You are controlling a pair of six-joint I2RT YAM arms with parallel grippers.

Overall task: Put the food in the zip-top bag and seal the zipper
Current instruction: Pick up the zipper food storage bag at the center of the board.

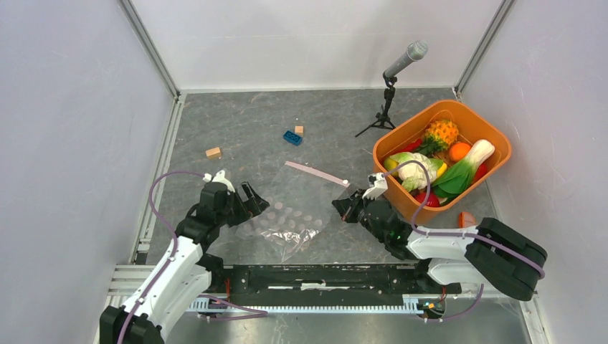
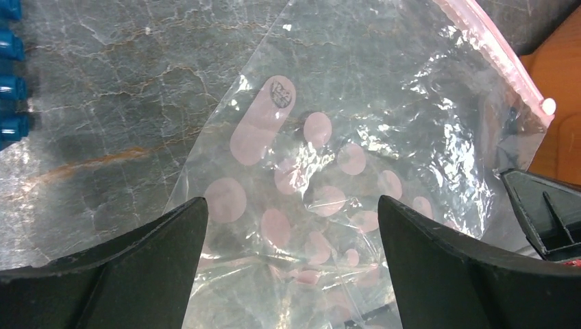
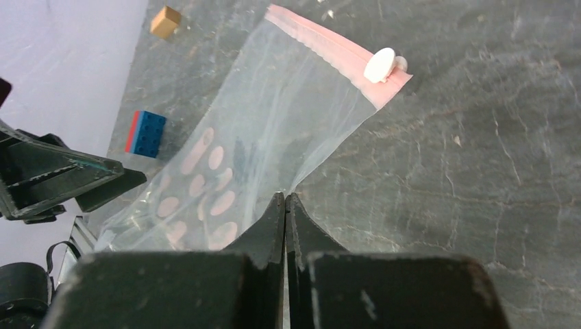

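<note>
The clear zip-top bag (image 1: 294, 208) with pale dots is held up at its right edge over the grey table between my arms; it also fills the left wrist view (image 2: 329, 137). Its pink zipper (image 1: 315, 173) runs along the far edge, with a white slider (image 3: 379, 65) at the right end. My right gripper (image 3: 285, 197) is shut, its tips pinched together on the bag's right side edge (image 3: 329, 144). My left gripper (image 2: 293, 212) hovers wide open over the bag's near left part, with nothing between its fingers. The food (image 1: 430, 168) is piled in the orange basket (image 1: 495, 132) at the right.
A microphone on a small tripod (image 1: 391, 86) stands behind the basket. A blue brick (image 1: 292, 137) and two tan wooden blocks (image 1: 213, 152) (image 1: 299, 130) lie on the table beyond the bag. A small orange piece (image 1: 466, 218) lies in front of the basket. White walls enclose the table.
</note>
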